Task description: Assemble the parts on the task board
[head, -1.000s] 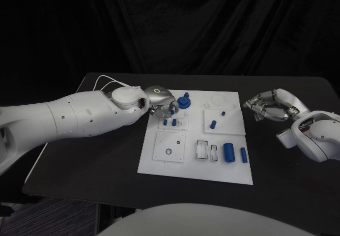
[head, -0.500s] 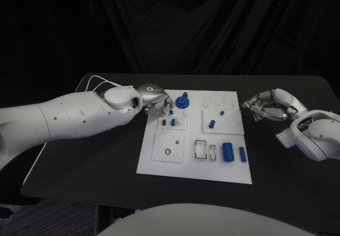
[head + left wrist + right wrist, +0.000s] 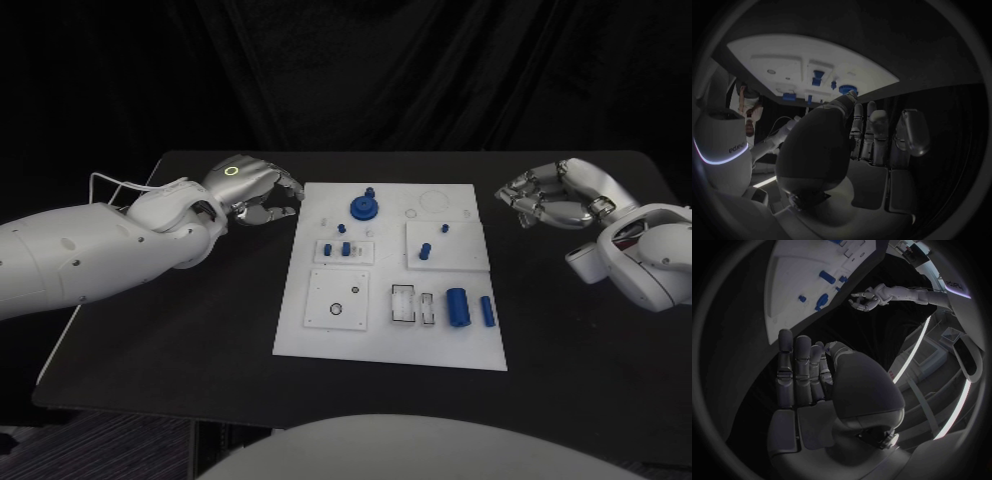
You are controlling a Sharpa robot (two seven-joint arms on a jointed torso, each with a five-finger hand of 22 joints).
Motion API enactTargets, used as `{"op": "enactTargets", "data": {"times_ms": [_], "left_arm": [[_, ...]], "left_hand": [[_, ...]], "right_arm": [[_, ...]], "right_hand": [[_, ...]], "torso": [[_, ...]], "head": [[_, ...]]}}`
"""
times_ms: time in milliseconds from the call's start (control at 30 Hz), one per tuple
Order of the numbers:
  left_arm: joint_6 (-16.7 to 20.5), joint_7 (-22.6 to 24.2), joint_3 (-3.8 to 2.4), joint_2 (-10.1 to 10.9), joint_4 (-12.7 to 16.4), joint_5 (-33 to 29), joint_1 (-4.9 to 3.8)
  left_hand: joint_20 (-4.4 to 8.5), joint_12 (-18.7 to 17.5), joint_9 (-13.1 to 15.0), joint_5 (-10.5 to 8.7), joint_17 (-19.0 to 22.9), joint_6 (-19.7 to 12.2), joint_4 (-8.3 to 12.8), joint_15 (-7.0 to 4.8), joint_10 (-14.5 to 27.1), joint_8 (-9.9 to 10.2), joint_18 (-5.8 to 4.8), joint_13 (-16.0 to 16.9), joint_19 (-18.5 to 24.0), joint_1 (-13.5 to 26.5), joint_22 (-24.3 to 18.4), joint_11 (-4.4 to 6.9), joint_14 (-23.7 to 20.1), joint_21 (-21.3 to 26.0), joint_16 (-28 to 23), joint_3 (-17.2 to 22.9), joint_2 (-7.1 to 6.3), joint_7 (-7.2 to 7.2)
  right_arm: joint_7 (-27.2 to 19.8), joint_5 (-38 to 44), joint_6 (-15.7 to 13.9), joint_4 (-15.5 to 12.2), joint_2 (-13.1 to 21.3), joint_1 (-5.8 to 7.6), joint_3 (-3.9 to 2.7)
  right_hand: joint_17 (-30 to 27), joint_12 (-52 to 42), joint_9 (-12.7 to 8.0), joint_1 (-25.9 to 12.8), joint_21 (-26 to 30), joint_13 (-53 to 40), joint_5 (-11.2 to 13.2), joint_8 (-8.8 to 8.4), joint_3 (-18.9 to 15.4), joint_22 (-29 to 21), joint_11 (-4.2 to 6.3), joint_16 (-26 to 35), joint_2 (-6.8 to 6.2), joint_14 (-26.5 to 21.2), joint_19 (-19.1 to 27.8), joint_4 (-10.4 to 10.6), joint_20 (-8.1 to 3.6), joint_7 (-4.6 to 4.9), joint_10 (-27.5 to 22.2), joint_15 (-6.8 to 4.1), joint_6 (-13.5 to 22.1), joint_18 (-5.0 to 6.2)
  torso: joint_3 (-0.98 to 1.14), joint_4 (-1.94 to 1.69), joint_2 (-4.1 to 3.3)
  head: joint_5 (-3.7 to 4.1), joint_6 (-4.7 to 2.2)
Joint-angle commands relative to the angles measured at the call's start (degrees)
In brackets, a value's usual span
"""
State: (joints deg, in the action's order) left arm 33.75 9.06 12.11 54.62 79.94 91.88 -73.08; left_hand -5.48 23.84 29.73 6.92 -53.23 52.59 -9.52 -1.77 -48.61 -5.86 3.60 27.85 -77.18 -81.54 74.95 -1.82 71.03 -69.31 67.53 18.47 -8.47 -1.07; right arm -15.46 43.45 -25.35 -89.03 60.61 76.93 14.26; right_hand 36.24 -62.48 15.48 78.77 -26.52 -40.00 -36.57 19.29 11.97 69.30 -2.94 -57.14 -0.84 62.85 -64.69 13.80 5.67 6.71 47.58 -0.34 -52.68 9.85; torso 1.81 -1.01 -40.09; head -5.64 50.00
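Black table (image 3: pixel 188 330), with white task board (image 3: pixel 361 340) at centre. Left robot hand (image 3: pixel 257 190) just beside board's far left corner, fingers curled, holding nothing; right robot hand (image 3: pixel 555 197) apart at right, curled, likewise empty. Blue parts (image 3: pixel 459 307) on board: probably light, rigid, slick plastic; best pinched across sides.

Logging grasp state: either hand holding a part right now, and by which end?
Nothing is held. The left hand sits off the task board, fingers curled on nothing. The right hand hovers right of the board, likewise without a part.
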Motion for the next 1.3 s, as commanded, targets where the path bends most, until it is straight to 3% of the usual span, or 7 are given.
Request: {"op": "enactTargets", "data": {"times_ms": [33,133,300,533,633,900,1300], "left_arm": [[0.89,12.14,-0.02,1.63,2.51,-27.37,0.09],[-7.58,19.29,-0.02,2.38,3.69,-46.36,0.09],[-18.92,28.53,-0.02,2.24,4.51,-68.42,1.10],[-29.45,36.34,-0.02,2.17,6.99,-87.87,4.06],[-31.42,37.46,-0.02,2.17,7.70,-90.65,4.52],[-34.61,39.50,-0.03,2.79,9.60,-93.72,5.05],[-36.35,39.89,-0.02,2.85,10.04,-94.26,5.27]], "left_hand": [[-0.15,1.06,-0.48,1.25,9.77,0.56,-0.67,1.10,3.87,0.44,2.70,0.76,6.02,-1.47,6.00,-1.28,-9.30,9.39,-8.10,0.39,0.08,1.26],[-1.89,3.11,0.10,9.85,14.64,1.62,0.01,4.22,13.02,-0.36,5.25,2.43,26.12,-4.26,-0.35,-3.59,-24.32,34.09,-15.94,-0.07,3.10,6.03],[-3.73,9.21,1.34,17.78,16.49,-0.84,-0.48,8.67,18.59,-0.95,2.50,4.65,39.73,-3.46,-0.33,-7.78,-37.28,41.18,-19.90,-3.18,7.71,5.28],[-4.81,11.95,-0.14,19.70,25.84,-6.71,-5.81,11.27,24.41,1.27,1.20,0.80,49.63,-0.03,-7.15,-9.48,-48.40,53.03,-28.56,-7.85,11.36,6.28],[-5.12,11.31,-2.54,20.60,29.14,-8.51,-6.96,11.39,26.40,2.03,1.43,-1.97,51.63,1.05,-10.96,-9.08,-50.94,57.36,-30.87,-9.45,11.80,7.99],[-6.71,5.19,-14.83,22.14,43.67,-19.63,-6.89,11.13,33.89,2.53,3.44,-14.53,58.92,5.85,-24.49,-4.97,-60.14,65.89,-44.30,-16.24,15.08,7.48],[-8.38,-6.07,-25.48,14.78,52.42,-31.36,-6.70,8.24,43.48,3.49,6.66,-25.54,75.77,7.76,-61.89,-0.09,-70.42,68.04,-63.26,-27.27,18.73,3.65]], "right_arm": [[2.60,2.11,3.22,-0.55,0.53,2.36,-0.08],[4.59,4.70,6.53,-0.67,0.23,4.86,-0.08],[8.08,16.81,10.44,-0.32,-1.85,7.33,-0.08],[12.54,34.14,12.74,1.89,-7.08,7.21,-0.08],[13.38,38.37,11.69,2.16,-7.93,6.34,-0.08],[15.19,44.49,7.76,3.67,-10.51,3.90,-0.08],[14.81,45.22,5.51,4.70,-10.72,1.87,-0.08]], "right_hand": [[-0.04,2.95,-0.46,0.17,0.44,1.80,-0.13,-1.28,-0.02,0.17,-0.73,0.19,-1.59,-0.50,0.51,-0.62,0.50,0.77,-3.49,0.44,1.34,0.39],[-0.71,4.99,-0.79,0.49,0.60,2.88,-0.36,-2.17,0.02,0.32,-1.27,0.64,-2.64,-1.18,0.69,-1.40,0.82,1.39,-4.77,0.89,2.35,0.34],[-0.92,11.20,-1.50,1.25,1.72,6.23,-0.78,-4.08,0.64,0.88,-2.30,1.76,-4.94,-4.53,3.04,-4.29,1.66,1.48,-8.92,1.93,3.98,0.21],[0.12,17.36,-1.75,2.26,1.12,9.71,5.99,-6.53,1.90,3.27,-3.99,-0.21,-5.48,-5.63,4.02,-8.19,2.36,0.25,-14.14,2.70,5.01,0.34],[0.49,19.34,-1.86,3.19,0.44,11.34,19.70,-7.52,7.51,4.90,-4.24,-1.22,-5.85,-5.91,3.98,-9.36,2.35,-0.04,-14.46,2.98,5.06,0.52],[7.51,20.93,-1.47,-0.44,-3.59,13.94,21.56,-8.63,13.82,7.52,-4.07,-7.95,-9.20,1.12,0.21,-9.97,2.69,-0.55,-10.22,3.01,4.12,0.02],[7.23,22.53,-1.40,-4.28,-4.01,15.32,22.44,-10.13,9.36,7.42,-3.77,-8.28,-9.98,2.17,-1.31,-8.35,2.74,-1.38,-9.82,2.86,3.75,-0.05]], "torso": [[-0.10,0.16,-0.08],[-0.19,0.04,-0.05],[-0.24,0.13,-0.11],[-1.02,-0.39,-0.10],[-1.48,-0.79,-0.19],[-3.40,-3.07,-0.76],[-4.22,-4.13,-1.39]], "head": [[0.33,0.00],[0.94,0.00],[1.25,0.00],[2.22,0.00],[2.46,0.00],[5.24,-0.93],[6.40,-2.16]]}}
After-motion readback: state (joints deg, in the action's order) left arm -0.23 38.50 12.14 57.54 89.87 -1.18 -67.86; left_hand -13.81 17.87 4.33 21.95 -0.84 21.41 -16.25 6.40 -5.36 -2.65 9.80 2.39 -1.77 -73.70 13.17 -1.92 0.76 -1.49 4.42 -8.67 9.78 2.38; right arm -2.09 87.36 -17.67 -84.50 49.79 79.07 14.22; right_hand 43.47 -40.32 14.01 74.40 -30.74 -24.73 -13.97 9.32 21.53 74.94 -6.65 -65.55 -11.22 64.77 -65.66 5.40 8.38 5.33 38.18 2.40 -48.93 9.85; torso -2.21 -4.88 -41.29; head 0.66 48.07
